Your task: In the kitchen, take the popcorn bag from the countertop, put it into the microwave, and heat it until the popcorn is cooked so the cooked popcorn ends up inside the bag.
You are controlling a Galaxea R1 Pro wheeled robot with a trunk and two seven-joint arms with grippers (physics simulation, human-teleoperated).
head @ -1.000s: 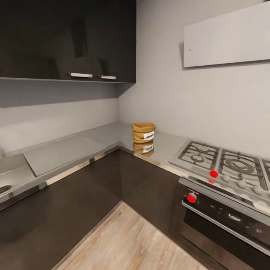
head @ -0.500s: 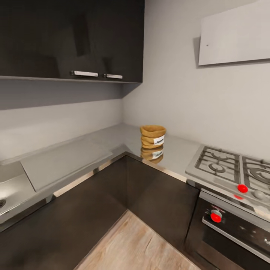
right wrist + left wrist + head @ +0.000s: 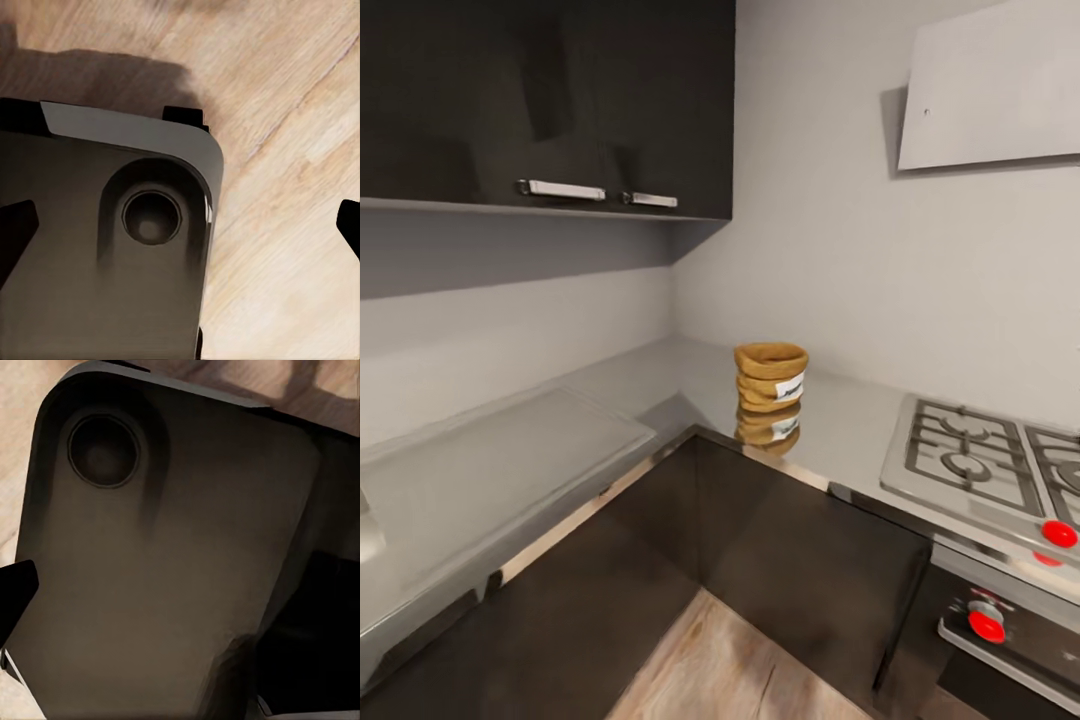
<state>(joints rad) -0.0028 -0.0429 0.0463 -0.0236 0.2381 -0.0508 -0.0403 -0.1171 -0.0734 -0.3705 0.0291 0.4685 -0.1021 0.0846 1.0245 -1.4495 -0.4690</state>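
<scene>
Compared with a moment ago, only the camera has shifted; the popcorn bag [image 3: 770, 377] sits where it was. Dark cabinets [image 3: 550, 100] hang over the L-shaped grey tabletop [image 3: 510, 465]. Bag upright near the corner, label facing right toward the hob [image 3: 980, 460]. The right hand's fingers are apart.

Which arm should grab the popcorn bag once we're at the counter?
Right, tentatively. The popcorn bag stands on the countertop right of centre in the head view. Both wrist cameras face the robot's base and wood floor, so neither arm is raised.
</scene>
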